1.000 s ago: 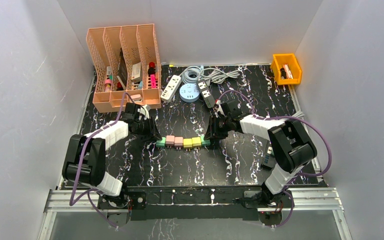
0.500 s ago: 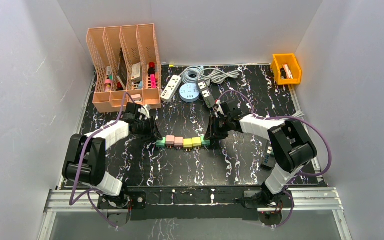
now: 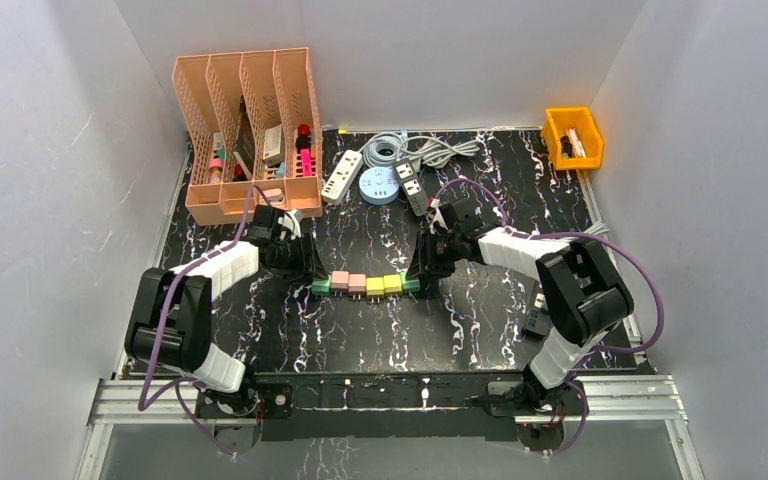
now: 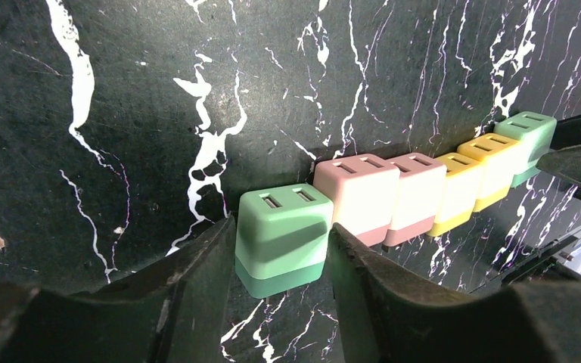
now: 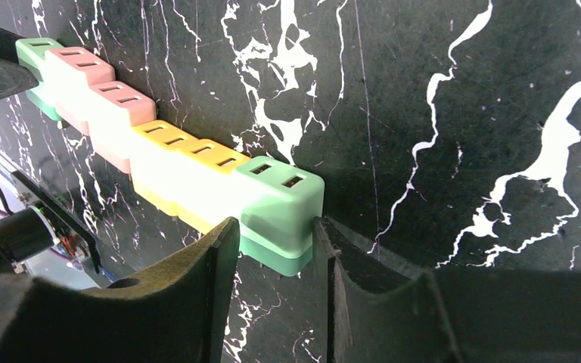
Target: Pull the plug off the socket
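A row of plug adapters [image 3: 365,284] joined end to end lies mid-table: green, two pink, two yellow, green. My left gripper [image 3: 313,277] is opening around the left green plug [image 4: 281,227], with a finger [image 4: 197,280] on each side; my left gripper [image 4: 281,253] shows this in the left wrist view. My right gripper [image 3: 419,277] is shut on the right green plug [image 5: 281,198], as my right gripper [image 5: 276,238] shows in the right wrist view. Metal prongs show under both green plugs. The pink plugs [image 4: 378,189] and yellow plugs [image 5: 181,162] lie between.
A pink file organiser [image 3: 250,130] stands at the back left. A white power strip [image 3: 341,175], a round blue socket [image 3: 378,186], a black power strip [image 3: 412,187] and coiled cable [image 3: 400,150] lie behind. An orange bin [image 3: 572,137] sits back right.
My left gripper has shifted very slightly. The row of plugs and my right gripper stay where they were.
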Tool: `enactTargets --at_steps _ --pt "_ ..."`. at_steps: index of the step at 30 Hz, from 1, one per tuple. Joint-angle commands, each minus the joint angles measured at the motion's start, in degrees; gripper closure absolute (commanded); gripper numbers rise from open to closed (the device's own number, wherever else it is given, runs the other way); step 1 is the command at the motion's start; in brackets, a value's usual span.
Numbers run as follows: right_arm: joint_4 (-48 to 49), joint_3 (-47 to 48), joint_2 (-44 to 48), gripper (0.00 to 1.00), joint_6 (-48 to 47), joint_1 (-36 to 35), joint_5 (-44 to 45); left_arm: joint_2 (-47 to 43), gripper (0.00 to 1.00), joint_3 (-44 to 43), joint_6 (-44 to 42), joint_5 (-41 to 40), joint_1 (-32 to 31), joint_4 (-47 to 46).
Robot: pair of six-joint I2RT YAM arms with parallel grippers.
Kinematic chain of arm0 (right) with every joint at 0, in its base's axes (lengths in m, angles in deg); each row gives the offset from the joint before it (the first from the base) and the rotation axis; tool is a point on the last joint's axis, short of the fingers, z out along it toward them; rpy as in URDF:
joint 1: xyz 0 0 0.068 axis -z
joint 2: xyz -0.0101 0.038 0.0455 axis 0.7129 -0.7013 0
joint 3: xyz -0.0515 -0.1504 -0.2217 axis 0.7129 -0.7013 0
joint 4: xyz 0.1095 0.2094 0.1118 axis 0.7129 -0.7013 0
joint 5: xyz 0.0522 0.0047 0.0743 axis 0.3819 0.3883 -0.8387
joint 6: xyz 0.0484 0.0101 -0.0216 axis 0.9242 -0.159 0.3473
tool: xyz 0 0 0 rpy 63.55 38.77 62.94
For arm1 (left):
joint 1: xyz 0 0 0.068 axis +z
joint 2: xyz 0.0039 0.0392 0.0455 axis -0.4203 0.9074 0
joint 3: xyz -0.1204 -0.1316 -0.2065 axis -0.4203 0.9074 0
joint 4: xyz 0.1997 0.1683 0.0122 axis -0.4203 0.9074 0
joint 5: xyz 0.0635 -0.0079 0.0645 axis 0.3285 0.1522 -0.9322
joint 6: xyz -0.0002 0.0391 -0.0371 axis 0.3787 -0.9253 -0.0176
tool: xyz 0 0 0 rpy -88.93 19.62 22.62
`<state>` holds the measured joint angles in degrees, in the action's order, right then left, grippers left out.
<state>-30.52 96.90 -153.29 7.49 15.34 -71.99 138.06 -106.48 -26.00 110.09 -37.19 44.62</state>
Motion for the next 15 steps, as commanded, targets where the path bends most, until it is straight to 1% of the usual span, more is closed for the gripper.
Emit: enactTargets --at_steps 1,5,8,15 --pt "0.72 2.87 1.71 0.5 0.16 -0.37 -0.81 -1.73 0.52 -2.61 -0.1 -1.17 -0.34 2.09" --pt "1.15 3.37 3.14 0.48 -0.14 0.38 -1.96 -4.05 0.5 -3.69 -1.12 -2.07 -0.32 2.01" --pt "1.0 3.59 4.11 0.48 -0.39 2.24 -3.14 -5.38 0.5 -4.95 -2.31 -2.85 -0.21 2.88" --pt "-2.48 5.1 6.73 0.46 -3.49 6.88 -3.39 -7.94 0.5 -6.41 -4.74 -3.64 1.52 3.54"
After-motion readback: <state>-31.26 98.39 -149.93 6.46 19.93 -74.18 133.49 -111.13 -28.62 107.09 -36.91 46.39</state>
